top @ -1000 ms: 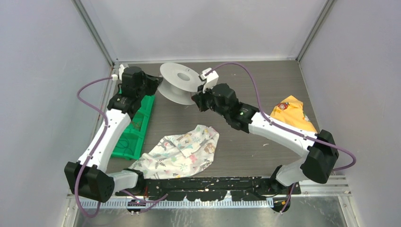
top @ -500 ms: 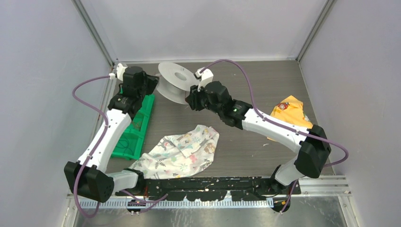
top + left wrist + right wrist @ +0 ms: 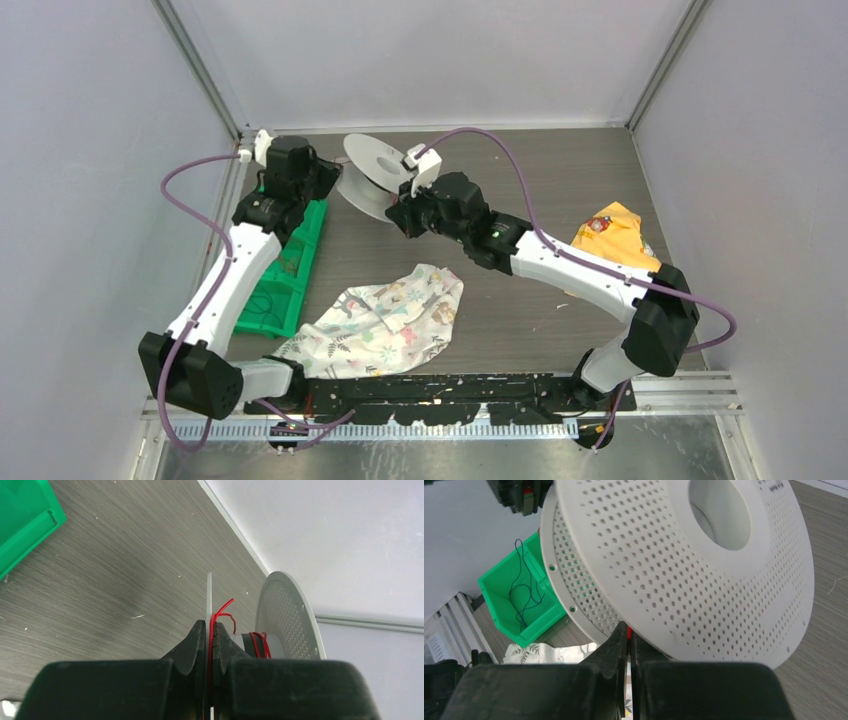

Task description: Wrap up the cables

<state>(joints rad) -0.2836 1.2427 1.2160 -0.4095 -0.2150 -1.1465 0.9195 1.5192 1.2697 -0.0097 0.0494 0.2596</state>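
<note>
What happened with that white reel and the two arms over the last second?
The right tool, gripping the white spool by its rim, swung left and tipped it more upright. The left tool barely shifted, keeping the red wire pinched at the flange. The green bin, patterned cloth and yellow cloth did not move.

spool (image 3: 684, 570) right against the right pincer (image 3: 628, 630) is matt white plastic, flanges peppered with tiny holes. red wire (image 3: 223, 609) pinched in the left pincer (image 3: 209, 630) looks smooth, a bit shiny. its fingers (image 3: 192, 647) are matt black plastic. table (image 3: 125, 555) beyond them is dull dark woodgrain, green bin (image 3: 25, 520) beside that pincer smooth plastic.
</note>
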